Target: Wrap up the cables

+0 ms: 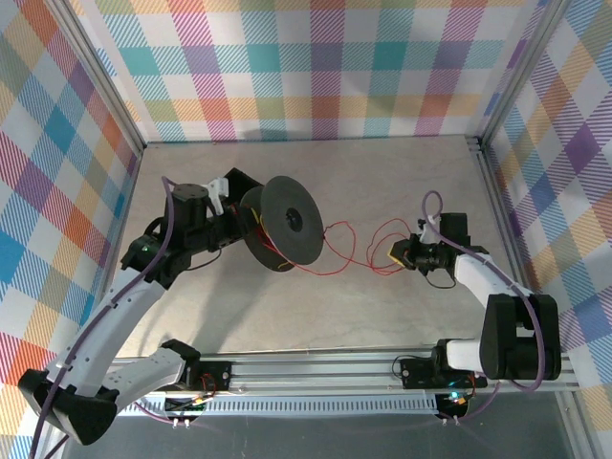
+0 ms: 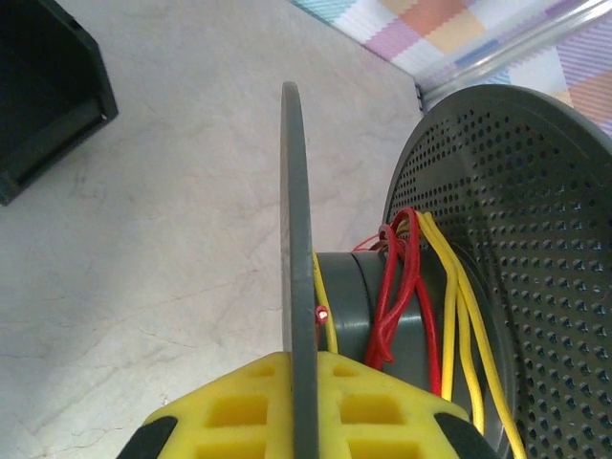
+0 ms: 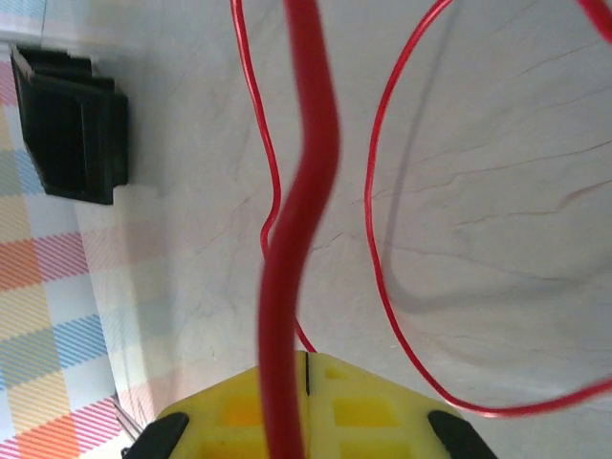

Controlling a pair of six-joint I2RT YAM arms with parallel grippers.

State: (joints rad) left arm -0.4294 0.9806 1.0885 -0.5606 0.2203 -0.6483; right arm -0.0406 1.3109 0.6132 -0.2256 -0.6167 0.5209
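Red cable (image 3: 298, 239), tight in right tool (image 3: 306, 387)

No legible txt, labels, brand marks or nos. on anything in view.

The left gripper (image 2: 304, 411) pinches the spool (image 2: 359, 306) by its near flange (image 2: 296, 191), seen edge-on between yellow pads (image 2: 234, 406). Red and yellow cables (image 2: 406, 287) coil loosely round its core. The far flange (image 2: 516, 239) is perforated. A black box (image 2: 43, 86) sits upper left on the table (image 2: 172, 239).
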